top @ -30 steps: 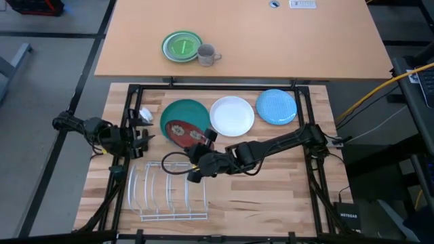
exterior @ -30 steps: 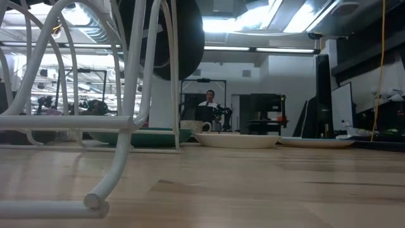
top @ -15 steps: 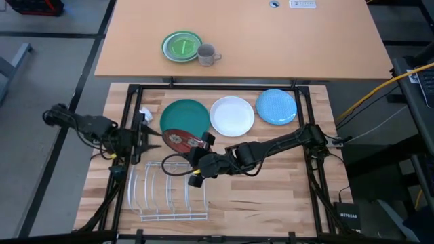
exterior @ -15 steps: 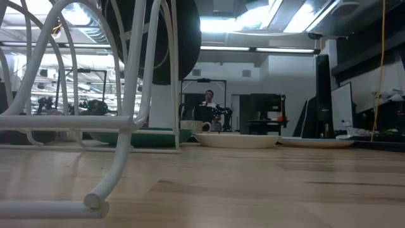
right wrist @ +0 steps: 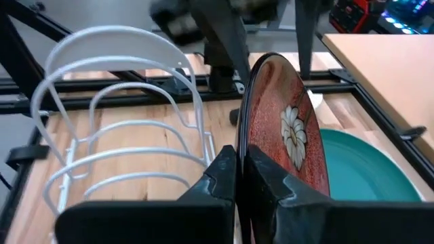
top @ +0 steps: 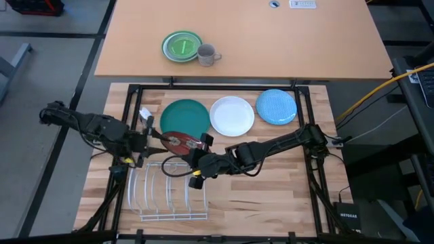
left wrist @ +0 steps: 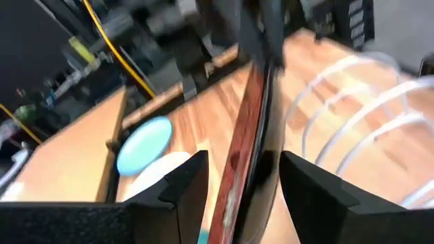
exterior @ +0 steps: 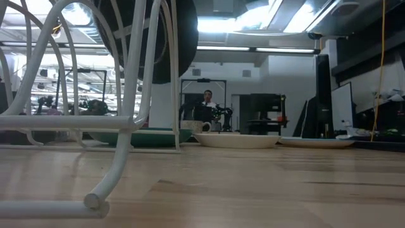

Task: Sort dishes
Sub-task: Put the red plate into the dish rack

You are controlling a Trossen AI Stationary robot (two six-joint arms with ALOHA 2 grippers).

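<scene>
1. Red plate point(top: 178, 141) held on edge, nearly upright, clear of the desk point(top: 271, 190), just beyond the far end of the rack point(top: 166, 190) and partly over the teal plate point(top: 184, 116).
2. Right gripper point(top: 196, 144) pinching the red plate's rim, fingers point(right wrist: 224, 177) closed narrow on it in the right wrist view, flower-marked face turned toward the teal plate.
3. Left gripper point(top: 157, 135) at the plate's left edge; in the left wrist view, fingers point(left wrist: 183, 183) spread wide, one to each side of the plate's edge, not gripping as far as can be judged.
4. Teal plate, white plate point(top: 232, 115) and blue plate point(top: 277, 106) lying flat in a row along the far side of the desk, teal leftmost, blue rightmost; none in the rack yet.
5. Green plate point(top: 182, 46) and mug point(top: 207, 55) on the separate far table point(top: 305, 41), apart from the sorting.
6. Step in hand, by judgement: first plate on its way to the rack, either being handed across or being steadied by the left arm.
7. Next move likely calls for keeping the plate upright, lining its edge up with a gap between two wire hoops, lowering until the rim seats, then releasing.
8. Risk: releasing too early could tip the plate onto the teal one or the wires.
</scene>
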